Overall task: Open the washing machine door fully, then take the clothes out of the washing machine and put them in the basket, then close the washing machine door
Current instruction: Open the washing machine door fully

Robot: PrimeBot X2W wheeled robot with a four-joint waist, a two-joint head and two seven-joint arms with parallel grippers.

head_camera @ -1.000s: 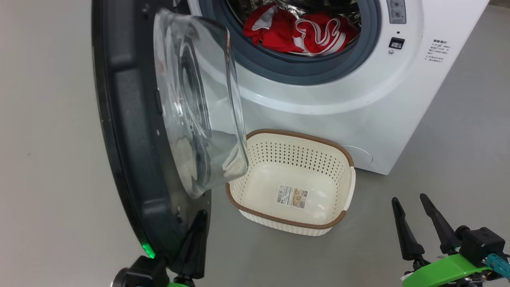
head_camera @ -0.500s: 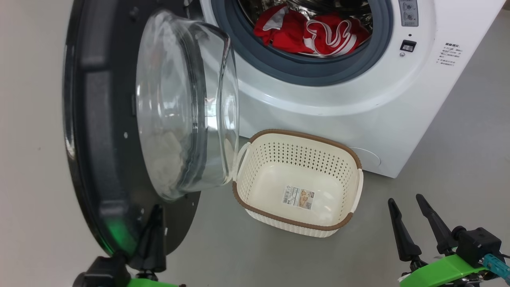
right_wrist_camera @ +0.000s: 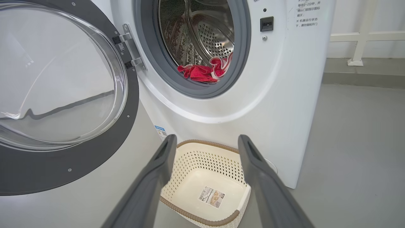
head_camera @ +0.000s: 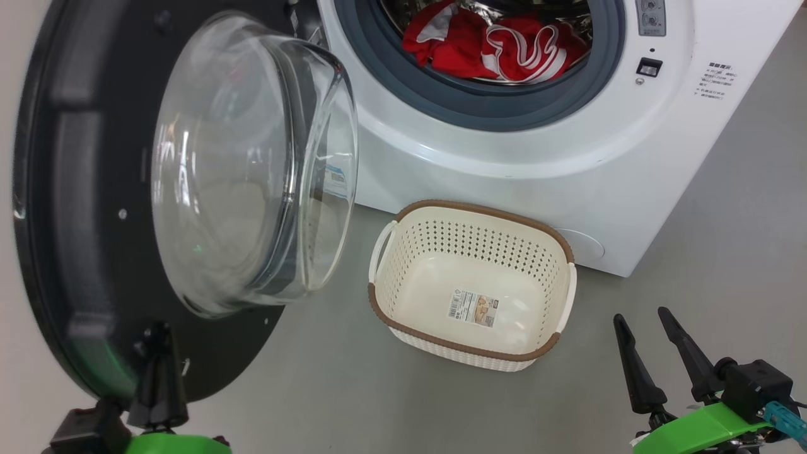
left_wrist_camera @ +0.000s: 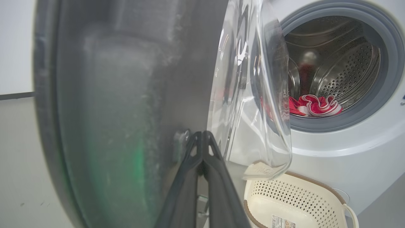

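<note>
The washing machine door [head_camera: 82, 265] stands swung wide open to the left, its clear glass bowl [head_camera: 239, 164] bulging toward me. My left gripper [head_camera: 157, 340] is shut, its tips pressed against the door's dark inner face [left_wrist_camera: 126, 110] low down. Red clothes [head_camera: 498, 41] with white trim lie in the steel drum of the white washing machine [head_camera: 567, 145]. The cream basket [head_camera: 570, 287] sits on the floor below the opening, with just a paper label inside. My right gripper [head_camera: 640, 321] hangs open at the lower right, apart from everything; its wrist view looks over the basket [right_wrist_camera: 190, 210] at the clothes [right_wrist_camera: 202, 71].
Grey floor [head_camera: 725, 252] spreads to the right of the machine and in front of the basket. A white rail [right_wrist_camera: 364, 34] runs along the wall behind the machine's right side. The door blocks the space on the left.
The door has swung further open to the left, with my shut left gripper moving left along with it. The right gripper has stayed put.
</note>
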